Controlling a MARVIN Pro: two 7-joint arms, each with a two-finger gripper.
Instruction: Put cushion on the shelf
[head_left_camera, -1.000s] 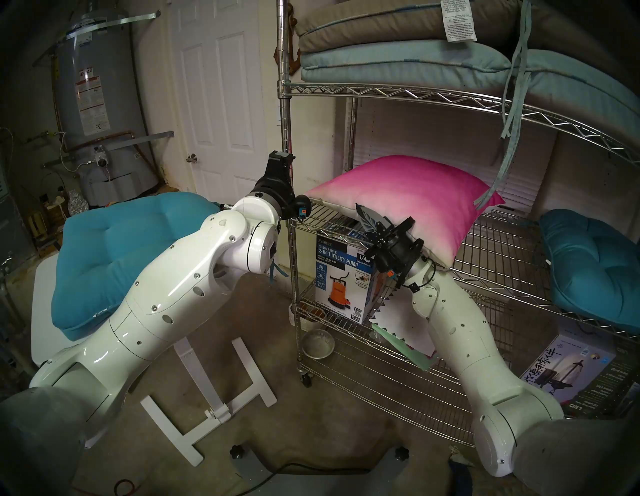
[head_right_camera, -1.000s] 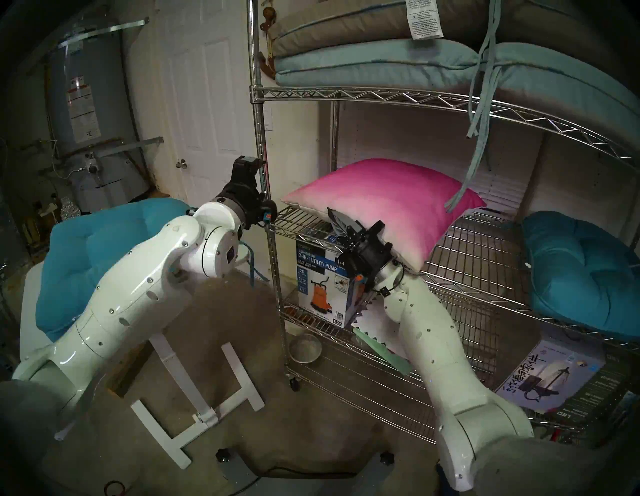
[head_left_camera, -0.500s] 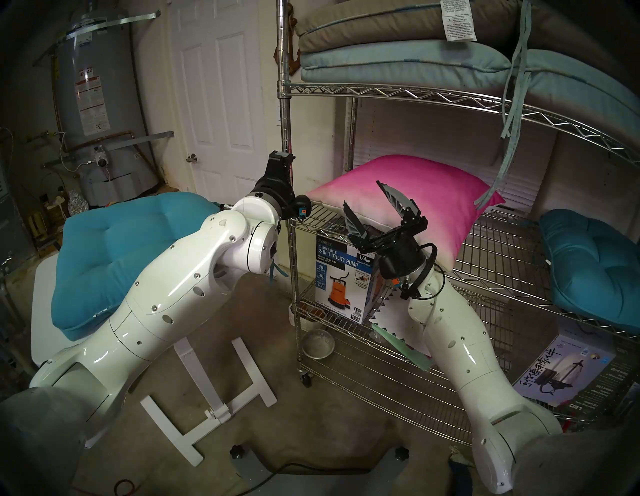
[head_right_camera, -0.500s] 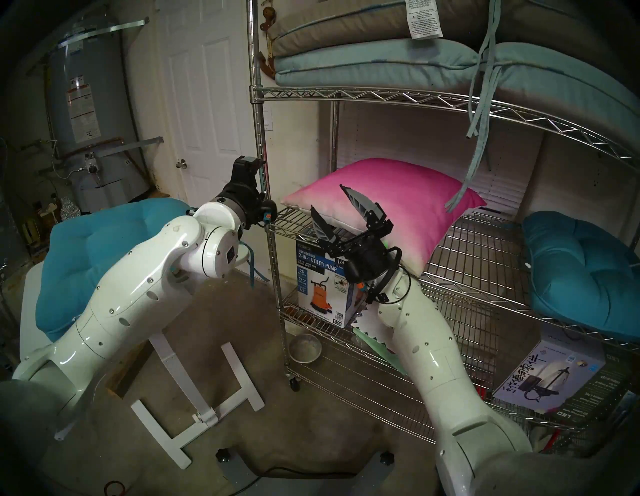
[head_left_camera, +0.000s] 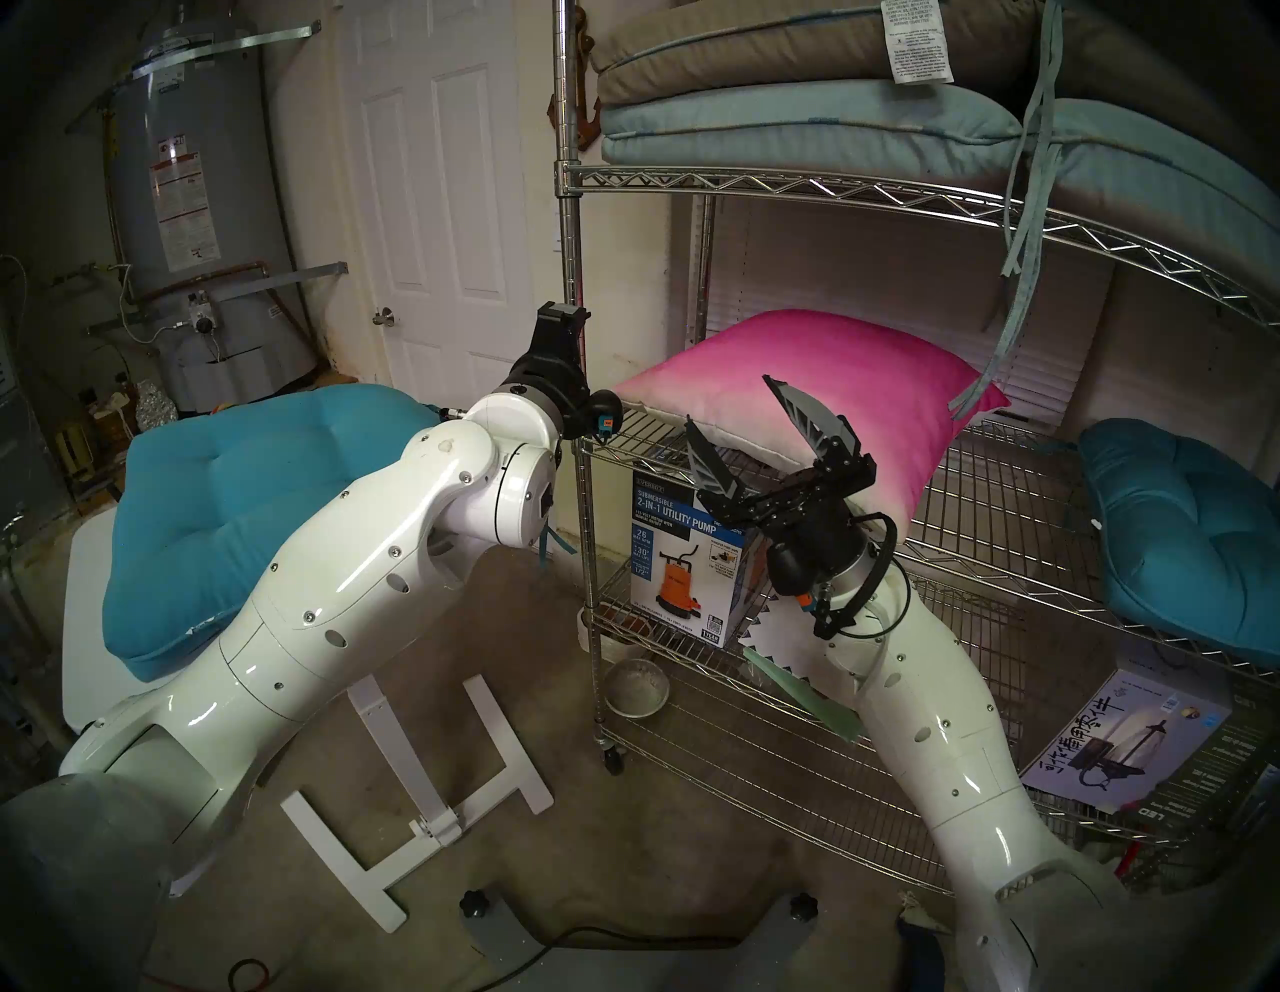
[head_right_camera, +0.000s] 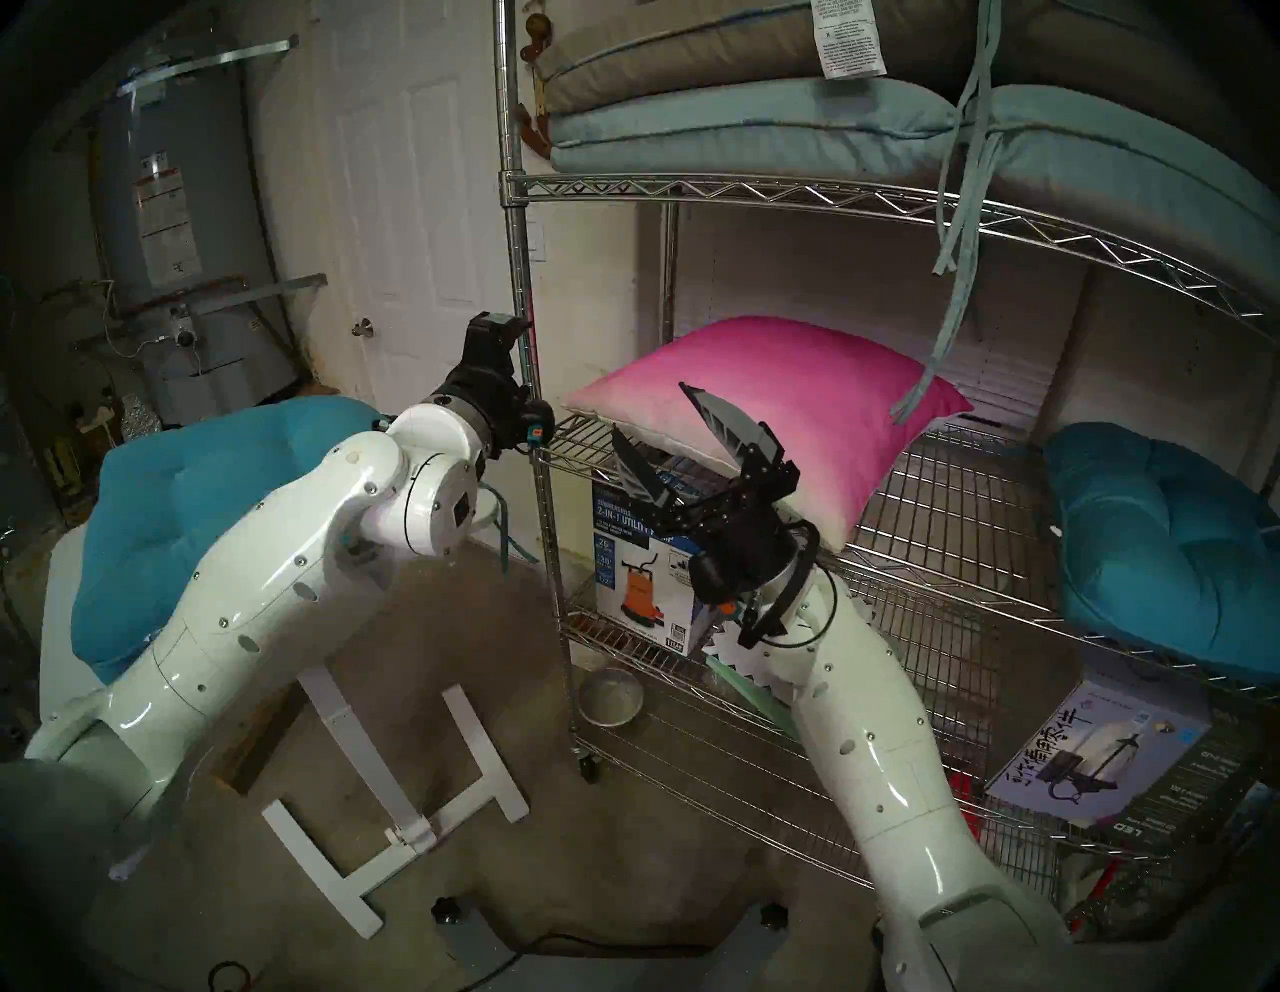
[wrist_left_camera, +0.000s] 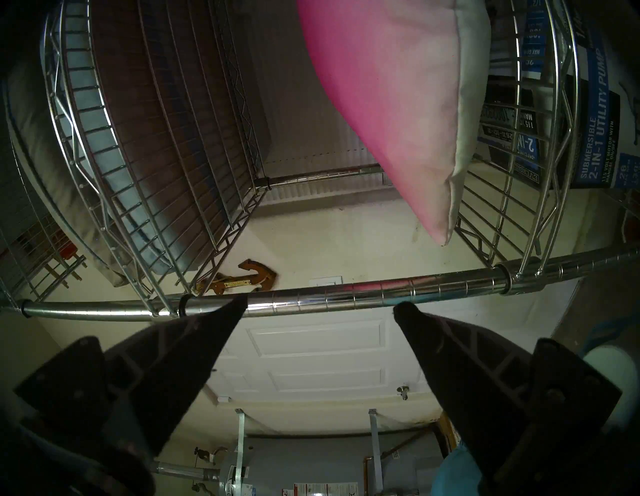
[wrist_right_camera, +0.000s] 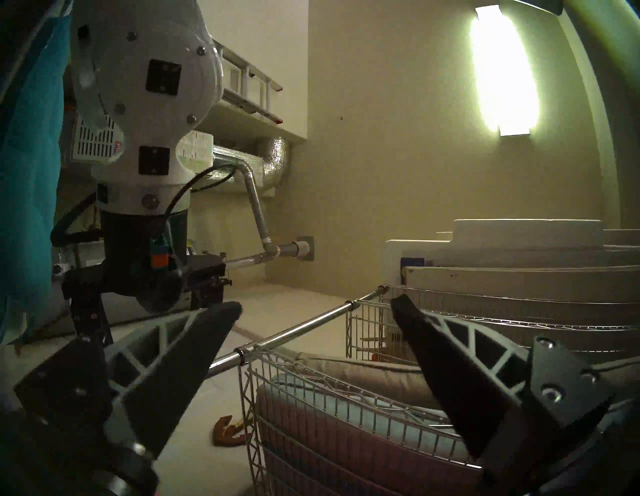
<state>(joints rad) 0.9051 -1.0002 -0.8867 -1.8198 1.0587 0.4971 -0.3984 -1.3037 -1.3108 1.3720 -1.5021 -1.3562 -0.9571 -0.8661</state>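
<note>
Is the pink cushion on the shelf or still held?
On the shelf: the pink cushion lies on a wire tier, and the right gripper is open, clear of it.

My head views are dim and warm, sharp in the middle, with straight lines bowing toward a black fisheye rim. Through my right wrist camera a ceiling light (wrist_right_camera: 504, 69) blows out to white glare and tints the wall greenish, leaving my dark fingers (wrist_right_camera: 194, 343) in shadow. My left wrist view is murky below, with highlights glinting off the chrome post (wrist_left_camera: 346, 296).
</note>
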